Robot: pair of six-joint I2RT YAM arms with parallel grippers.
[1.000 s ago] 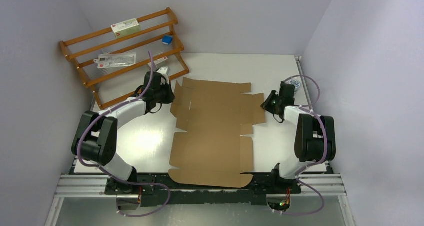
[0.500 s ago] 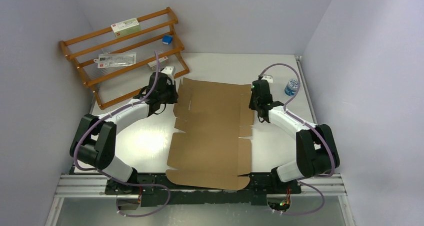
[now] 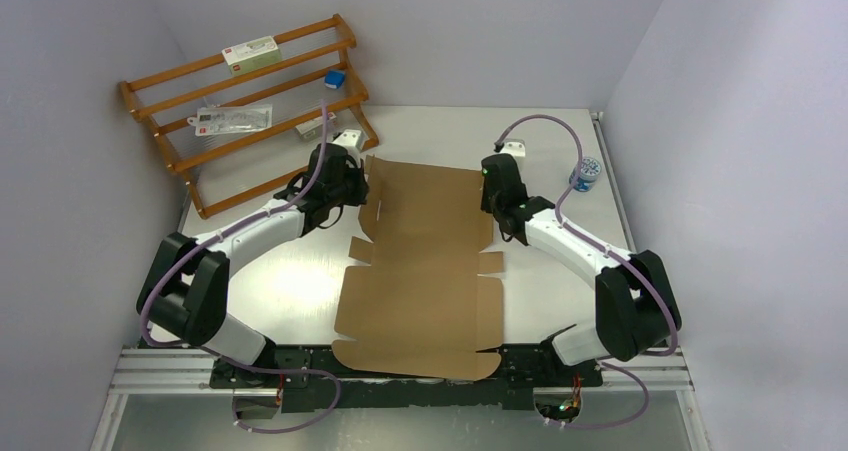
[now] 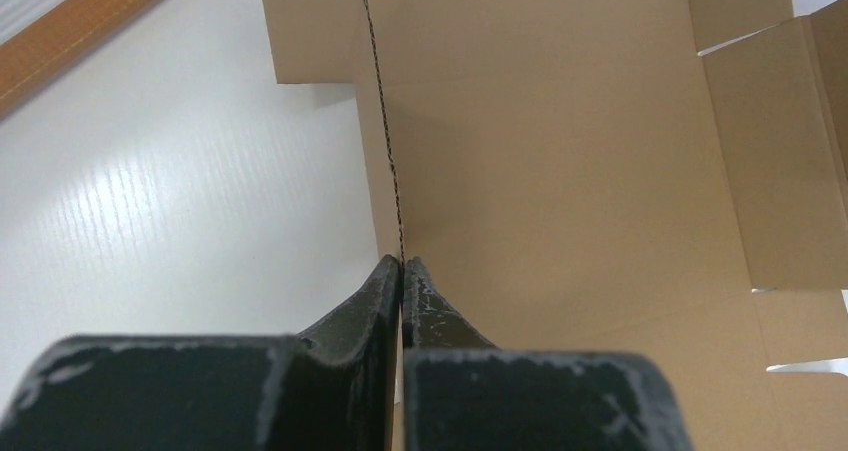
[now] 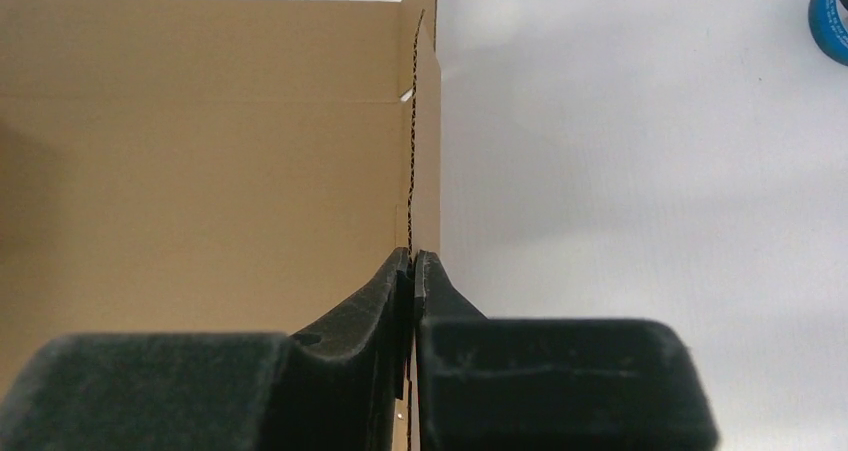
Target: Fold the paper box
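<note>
The left gripper [image 4: 402, 271] is clamped on the raised left flap [image 4: 383, 131] of the flat brown corrugated cardboard box [image 3: 420, 301], lying mid-tabletop, long axis near edge to far edge; the right gripper [image 5: 412, 261] pinches the opposite flap [image 5: 412, 121], far panel between both.

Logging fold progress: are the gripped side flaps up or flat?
Up: paper box flaps stand edge-on in left gripper and right gripper.

Right gripper [image 5: 413, 261] swings in from the far right, now clamped on right flap of paper box [image 3: 425, 271]. Left gripper [image 4: 402, 269] shifts inward. Both far side flaps go from flat to upright.
</note>
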